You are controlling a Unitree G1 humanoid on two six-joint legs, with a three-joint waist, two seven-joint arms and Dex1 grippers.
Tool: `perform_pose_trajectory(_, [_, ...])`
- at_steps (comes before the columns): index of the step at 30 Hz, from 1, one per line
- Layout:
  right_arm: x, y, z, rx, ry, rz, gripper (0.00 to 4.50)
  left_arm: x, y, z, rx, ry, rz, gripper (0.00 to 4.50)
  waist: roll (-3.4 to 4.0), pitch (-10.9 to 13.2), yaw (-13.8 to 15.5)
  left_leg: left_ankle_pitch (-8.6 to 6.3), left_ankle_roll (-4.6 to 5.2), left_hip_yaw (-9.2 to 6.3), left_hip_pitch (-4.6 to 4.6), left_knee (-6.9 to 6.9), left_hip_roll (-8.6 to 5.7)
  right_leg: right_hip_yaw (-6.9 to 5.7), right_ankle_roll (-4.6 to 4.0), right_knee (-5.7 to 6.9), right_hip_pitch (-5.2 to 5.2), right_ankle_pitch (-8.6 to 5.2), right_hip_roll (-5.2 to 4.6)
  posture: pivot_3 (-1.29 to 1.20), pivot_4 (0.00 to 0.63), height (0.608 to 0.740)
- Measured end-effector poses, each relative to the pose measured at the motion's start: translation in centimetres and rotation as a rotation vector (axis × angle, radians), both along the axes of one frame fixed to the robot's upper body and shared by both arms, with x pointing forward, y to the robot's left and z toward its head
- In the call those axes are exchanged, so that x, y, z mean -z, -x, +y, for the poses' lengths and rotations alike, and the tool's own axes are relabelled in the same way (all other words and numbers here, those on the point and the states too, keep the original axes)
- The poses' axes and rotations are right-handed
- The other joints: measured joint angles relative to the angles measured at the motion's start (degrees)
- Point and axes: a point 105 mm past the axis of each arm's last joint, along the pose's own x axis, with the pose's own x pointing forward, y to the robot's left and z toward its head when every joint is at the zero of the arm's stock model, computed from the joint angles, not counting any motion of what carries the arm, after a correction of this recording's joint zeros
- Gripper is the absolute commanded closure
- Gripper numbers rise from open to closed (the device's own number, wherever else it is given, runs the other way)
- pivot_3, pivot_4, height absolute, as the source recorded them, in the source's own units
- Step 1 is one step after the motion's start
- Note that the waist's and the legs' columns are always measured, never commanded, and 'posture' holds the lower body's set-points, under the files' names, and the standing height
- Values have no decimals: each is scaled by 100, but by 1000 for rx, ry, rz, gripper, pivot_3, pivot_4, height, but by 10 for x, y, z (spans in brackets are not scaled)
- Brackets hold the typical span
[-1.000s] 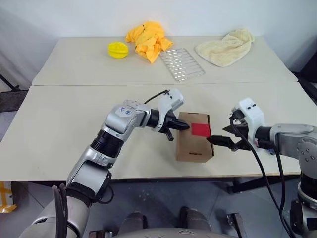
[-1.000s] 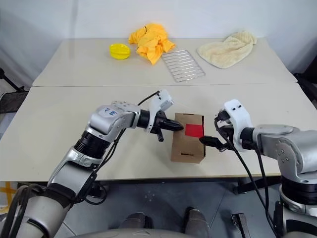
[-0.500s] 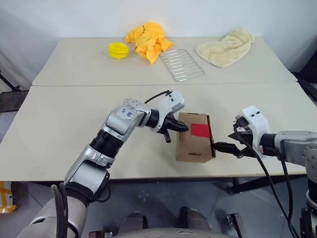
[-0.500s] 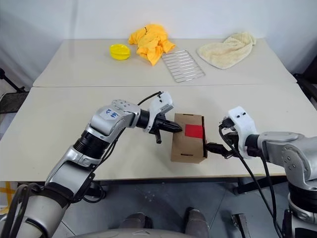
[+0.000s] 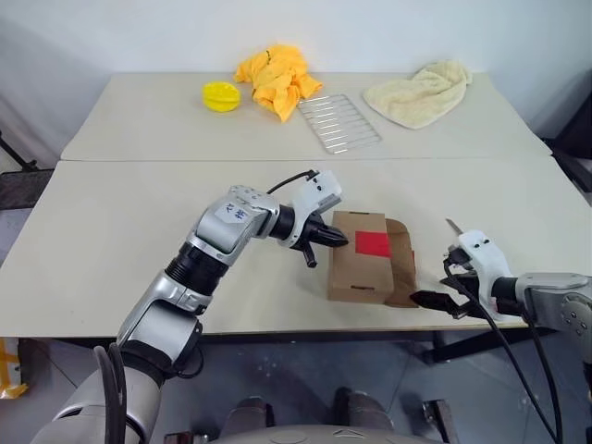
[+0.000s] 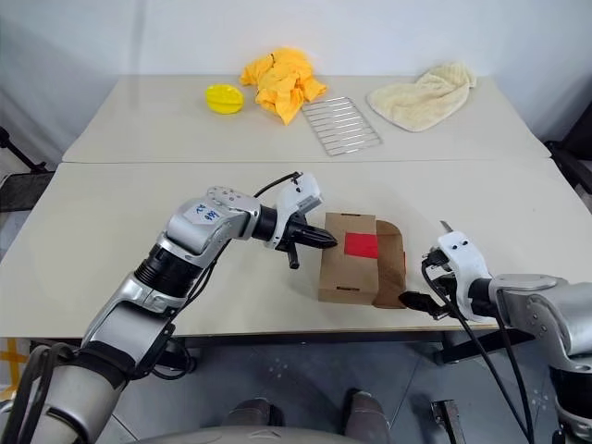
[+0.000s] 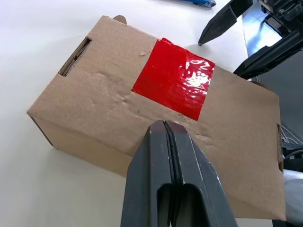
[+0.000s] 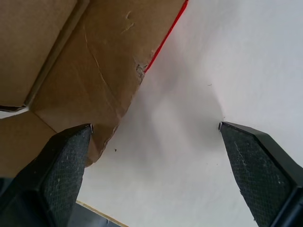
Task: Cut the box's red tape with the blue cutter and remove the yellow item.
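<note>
Brown box (image 5: 363, 266) w/ red tape (image 5: 375, 243) sits table center. Left gripper (image 5: 335, 238), pressed shut, touches its 9 o'clock edge; right gripper (image 5: 433, 300), spread wide, empty, at 4 o'clock by open flap. Risk: left push slides box off front edge.

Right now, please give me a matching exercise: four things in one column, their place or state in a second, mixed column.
1. left pincer
2. right pincer
3. red tape
4. wire rack

a. on the far table
b. open, beside the box's folded-out flap
c. shut, at the box's edge
d. stuck on the box top

Pairs: 1-c, 2-b, 3-d, 4-a
</note>
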Motion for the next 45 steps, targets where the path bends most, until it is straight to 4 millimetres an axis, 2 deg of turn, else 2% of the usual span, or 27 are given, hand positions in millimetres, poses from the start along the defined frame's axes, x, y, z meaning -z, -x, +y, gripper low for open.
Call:
perform_pose_trajectory(6, [1, -2, -3, -15, -38, -7, 28, 2, 3, 5, -13, -8, 9, 4500, -8, -5, -3, 0, 0, 0, 21, 0, 1, 3, 0, 0, 20, 0, 0, 0, 150, 740])
perform_pose_trajectory(11, [-8, -12, -2, 23, -201, 18, 28, 1, 4, 11, -23, -12, 6, 4500, -6, -4, -10, 0, 0, 2, 23, -3, 2, 4, -1, 2, 19, 0, 0, 0, 150, 740])
perform_pose_trajectory(17, [-40, -28, 5, 33, -417, -20, 28, 1, 9, 13, -16, -19, 1, 4500, 3, 0, -14, 0, 0, 6, 19, -10, 2, 4, -2, 1, 11, 0, 0, 0, 150, 740])
perform_pose_trajectory(19, [-44, -30, 5, 38, -457, -16, 28, 1, 9, 13, -18, -20, 2, 4500, 3, 0, 7, 0, 0, 6, 17, -7, 2, 4, -2, 1, 11, 0, 0, 0, 150, 740])
perform_pose_trajectory(22, [-41, -29, 5, 39, -468, 9, 28, 0, 10, 14, -19, -23, 3, 4500, 3, 0, 6, 0, 0, 6, 16, -8, 2, 4, -1, 0, 10, 0, 0, 0, 150, 740])
perform_pose_trajectory(28, [-15, -26, 19, -4, -476, 147, 28, 1, 16, 19, -20, -34, 0, 4500, 5, 0, -29, 0, 0, 12, 17, -10, 2, 9, -1, 3, 5, 0, 0, 0, 150, 740])
perform_pose_trajectory(32, [-14, -32, 32, -70, -496, 167, 28, 3, 23, 21, -17, -36, 14, 4500, 5, 0, -33, 0, 0, 15, 21, -11, 2, 13, -1, 4, 4, 0, 1, 0, 150, 740])
perform_pose_trajectory(45, [-14, -52, 49, -162, -572, 191, 28, 4, 25, 38, -65, -73, 23, 4500, 5, -1, -109, 0, -1, 19, 32, -9, 3, 20, -2, 12, 8, 0, 2, 0, 150, 740])
